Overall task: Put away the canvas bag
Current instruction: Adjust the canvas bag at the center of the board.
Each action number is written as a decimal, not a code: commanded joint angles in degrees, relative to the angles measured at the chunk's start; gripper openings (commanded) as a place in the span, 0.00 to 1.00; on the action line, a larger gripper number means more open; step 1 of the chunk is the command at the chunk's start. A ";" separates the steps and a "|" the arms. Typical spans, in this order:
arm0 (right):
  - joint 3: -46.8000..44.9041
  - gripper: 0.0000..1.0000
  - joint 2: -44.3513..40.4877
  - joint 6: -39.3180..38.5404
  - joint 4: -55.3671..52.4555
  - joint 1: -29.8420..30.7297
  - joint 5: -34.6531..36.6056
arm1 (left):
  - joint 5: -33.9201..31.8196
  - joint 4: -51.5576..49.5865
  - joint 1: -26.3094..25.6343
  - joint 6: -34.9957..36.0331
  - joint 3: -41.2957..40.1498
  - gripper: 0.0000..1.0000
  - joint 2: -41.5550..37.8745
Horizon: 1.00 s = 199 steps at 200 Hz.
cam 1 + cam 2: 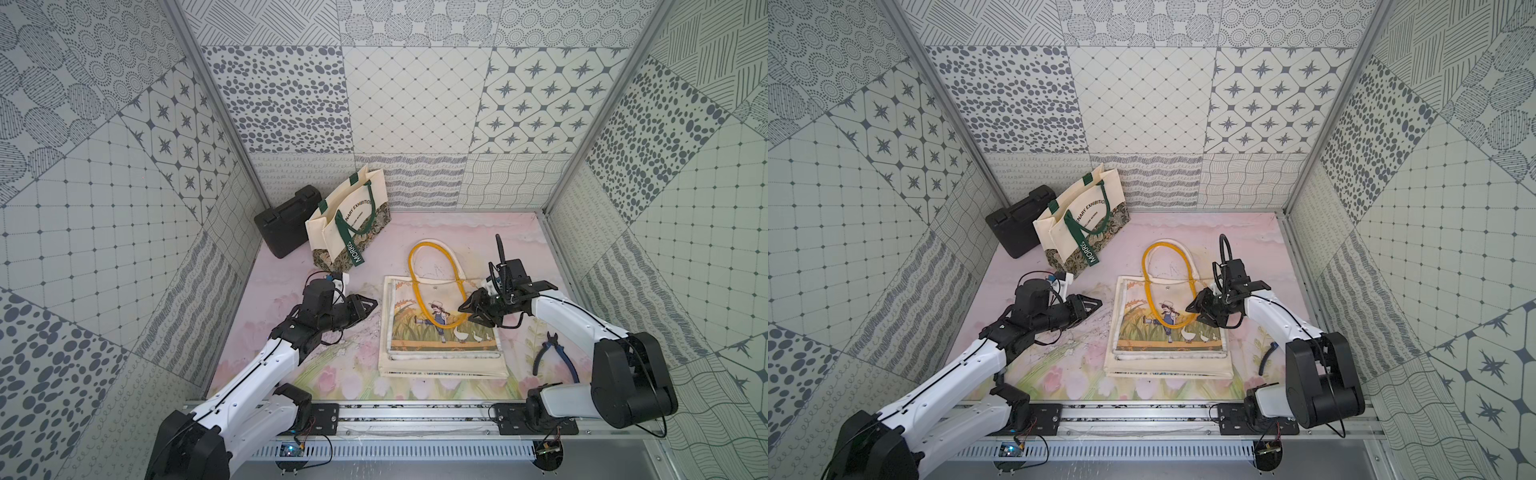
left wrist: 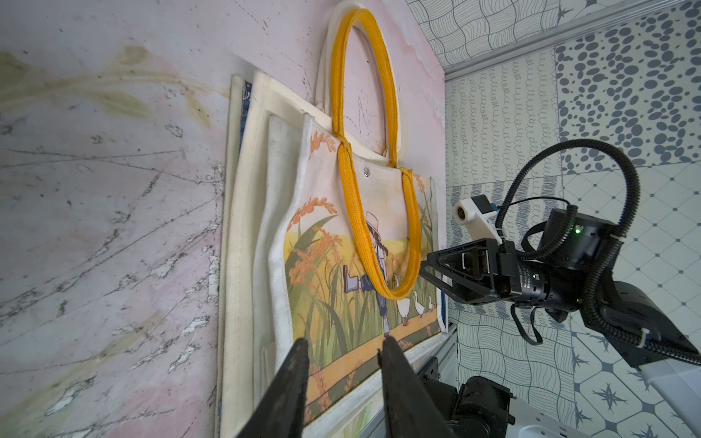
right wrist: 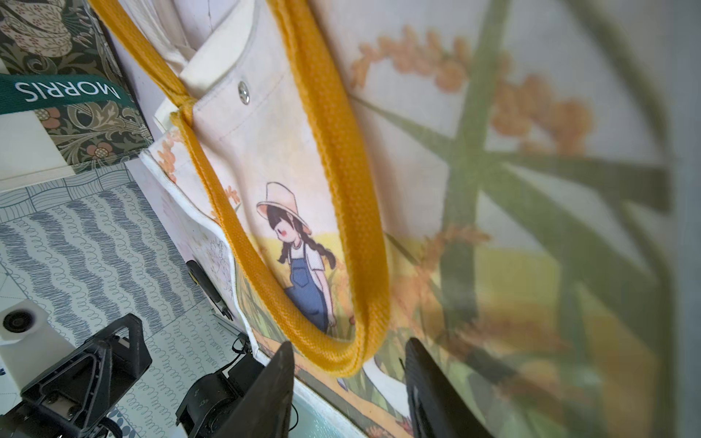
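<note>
- In both top views the canvas bag [image 1: 415, 330] [image 1: 1142, 332] lies flat on the flowered mat [image 1: 332, 365], printed side up, in the stretch between the two sets of jaws
- The left gripper [image 1: 372, 309] [image 1: 1096, 308] points at the bag's near edge with a gap of bare mat ahead of its tips. Its jaws are a little apart and hold nothing
- The right gripper [image 1: 464, 314] [image 1: 1192, 315] comes in from the opposite side, jaws parted. The bend of the yellow handle [image 1: 410, 262] [image 1: 1144, 262] that is flopped back over the print sits right at its tips
- Well beyond the left jaws a cream tote bag [image 1: 332, 224] [image 1: 1059, 226] stands upright with a black case [image 1: 282, 228] [image 1: 1013, 228] just beside it. Blue-handled pliers [image 1: 552, 340] lie on the mat behind the right jaws, beside that arm
- In the left wrist view, the left gripper [image 2: 343, 341] shows a narrow open gap with only the canvas bag [image 2: 333, 303] seen through it, cream layers stacked under the print. Across the bag, the right gripper [image 2: 426, 263] noses up to the low bend of the yellow handle [image 2: 336, 83]
- In the right wrist view, the right gripper [image 3: 349, 343] stands fairly wide, with the yellow handle [image 3: 341, 189] curving down to just ahead of the gap between its tips. I cannot tell whether either tip touches it. The canvas bag [image 3: 284, 159] fills the space ahead, and the tote bag [image 3: 95, 113] shows far beyond
</note>
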 commanded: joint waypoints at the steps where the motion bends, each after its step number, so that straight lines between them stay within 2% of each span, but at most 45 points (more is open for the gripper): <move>1: -2.13 0.49 1.22 1.60 7.06 -0.16 -1.67 | -0.07 2.65 -0.20 0.46 0.01 0.34 1.09; 38: -4.03 0.49 1.23 5.84 15.67 -0.16 -3.47 | -0.05 1.39 -0.31 1.61 1.15 0.34 1.36; 75: -1.34 0.49 -0.48 8.65 17.84 -0.16 -4.96 | 0.13 1.46 -0.29 1.54 1.29 0.34 1.68; 104: 9.16 0.49 -1.52 8.57 12.88 -0.49 -5.65 | 0.22 1.76 -0.40 1.37 1.11 0.34 1.61; 129: 22.07 0.49 3.44 6.14 6.44 -1.52 -6.38 | 0.39 2.12 -0.42 1.31 1.41 0.34 1.70; 144: 25.84 0.50 5.81 5.44 4.71 -2.09 -7.09 | 0.61 2.09 -0.51 1.44 1.81 0.35 1.88; 169: 22.40 0.50 4.06 6.74 7.49 -2.40 -7.45 | 1.05 2.05 -0.68 1.67 1.95 0.37 1.27; 199: 15.72 0.50 0.28 3.36 4.77 -3.62 -5.43 | 0.92 3.72 -1.37 1.42 0.67 0.37 1.93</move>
